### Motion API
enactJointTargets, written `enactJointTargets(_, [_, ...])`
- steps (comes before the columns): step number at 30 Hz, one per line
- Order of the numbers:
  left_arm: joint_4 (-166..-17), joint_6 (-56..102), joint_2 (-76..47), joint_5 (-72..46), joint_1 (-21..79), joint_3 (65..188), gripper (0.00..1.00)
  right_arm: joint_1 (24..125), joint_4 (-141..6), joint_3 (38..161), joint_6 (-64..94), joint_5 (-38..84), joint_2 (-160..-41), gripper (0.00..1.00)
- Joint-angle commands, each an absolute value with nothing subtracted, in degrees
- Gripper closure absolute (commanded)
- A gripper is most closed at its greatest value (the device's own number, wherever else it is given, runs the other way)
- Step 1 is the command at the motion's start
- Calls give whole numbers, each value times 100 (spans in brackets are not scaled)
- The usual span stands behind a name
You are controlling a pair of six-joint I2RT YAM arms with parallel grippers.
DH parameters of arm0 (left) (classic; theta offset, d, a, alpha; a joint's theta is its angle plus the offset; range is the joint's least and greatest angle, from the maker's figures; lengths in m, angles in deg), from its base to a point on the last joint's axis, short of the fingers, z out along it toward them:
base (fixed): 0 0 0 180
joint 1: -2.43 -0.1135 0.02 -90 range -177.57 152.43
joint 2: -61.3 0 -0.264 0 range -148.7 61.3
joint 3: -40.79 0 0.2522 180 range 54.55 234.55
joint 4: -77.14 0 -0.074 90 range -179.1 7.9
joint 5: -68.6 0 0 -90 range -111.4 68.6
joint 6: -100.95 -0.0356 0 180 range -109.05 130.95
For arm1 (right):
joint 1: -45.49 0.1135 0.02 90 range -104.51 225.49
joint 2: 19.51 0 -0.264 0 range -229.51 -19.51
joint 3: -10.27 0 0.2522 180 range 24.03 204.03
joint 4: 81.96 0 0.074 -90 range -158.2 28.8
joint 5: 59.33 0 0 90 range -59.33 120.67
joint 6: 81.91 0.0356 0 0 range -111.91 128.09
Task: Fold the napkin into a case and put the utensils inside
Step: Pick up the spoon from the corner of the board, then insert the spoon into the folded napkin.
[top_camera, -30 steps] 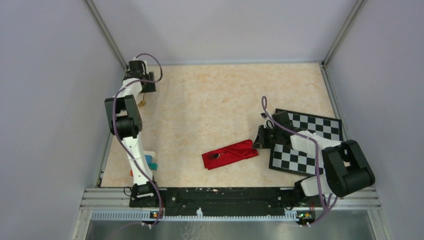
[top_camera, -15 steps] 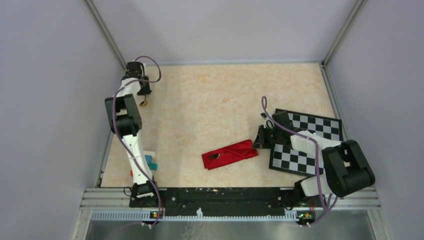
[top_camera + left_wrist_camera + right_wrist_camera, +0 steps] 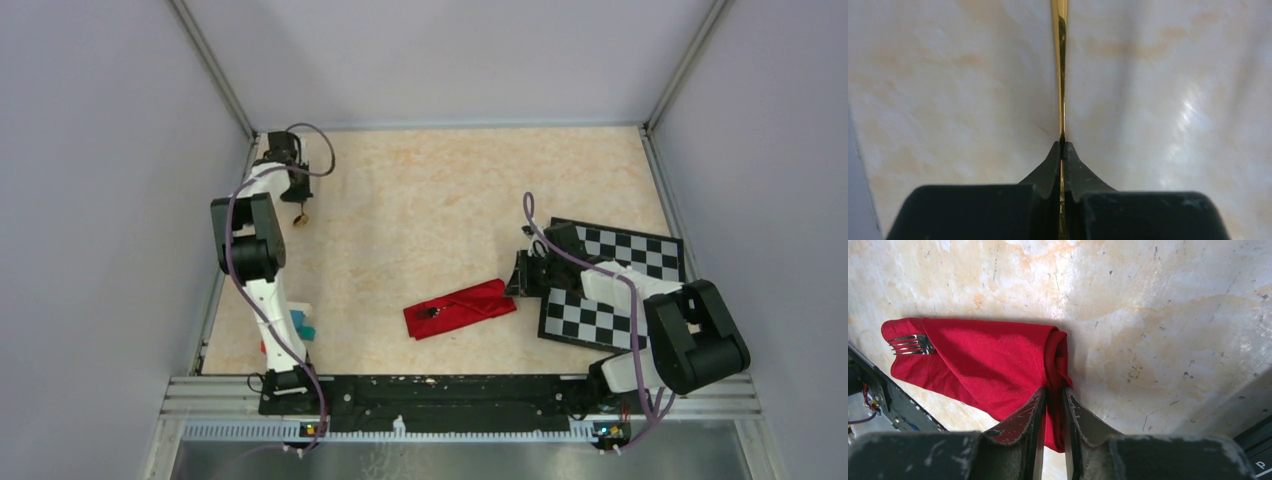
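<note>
— Pale walls close in a beige marbled bench [image 3: 450, 190], and on its right side lies a chequered mat [image 3: 620, 250]. Why does the right arm reach across that mat?

— To come to the case [image 3: 462, 306]. It is red cloth folded into a narrow pouch, and it lies near the middle of the bench, just left of the mat. The right end effector [image 3: 1053, 392] has its fingers [image 3: 1023, 415] close together with the right end of the pouch between them, so it grips the case. I think it is held so that the fold does not open or slide.

— And the left end effector [image 3: 1062, 146]?

— It is well apart, near the far left corner. It is closed on the thin handle of the gold utensil [image 3: 1061, 75], which hangs from it. I cannot tell whether the tip touches the bench.

— Is something already inside?

— Yes, the dark utensil [image 3: 910, 344]. Its head shows at the left end of the case, and it has tines, more like a fork. So probably the gold one must go in from that same end.
</note>
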State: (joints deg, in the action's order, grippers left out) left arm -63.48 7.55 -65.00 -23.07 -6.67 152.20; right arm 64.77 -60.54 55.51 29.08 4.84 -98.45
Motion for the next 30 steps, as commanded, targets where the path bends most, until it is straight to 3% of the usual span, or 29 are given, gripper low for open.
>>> enactJointTargets(1, [-6303, 662, -5055, -2550, 66, 14384, 100, 6430, -6193, 5549, 2795, 613, -9660, 81])
enactJointTargets(14, [-5589, -752, -793, -2308, 3844, 11621, 100, 6429, -6200, 5526, 2795, 643, -9465, 80])
enactJointTargets(22, [-4159, -86, -1060, -2314, 5811, 11365, 100, 6429, -6220, 5499, 2780, 577, -9439, 80])
enactJointTargets(30, [-3743, -104, -1883, -2176, 6240, 11648, 100, 6429, -6247, 5480, 2786, 557, -9430, 80])
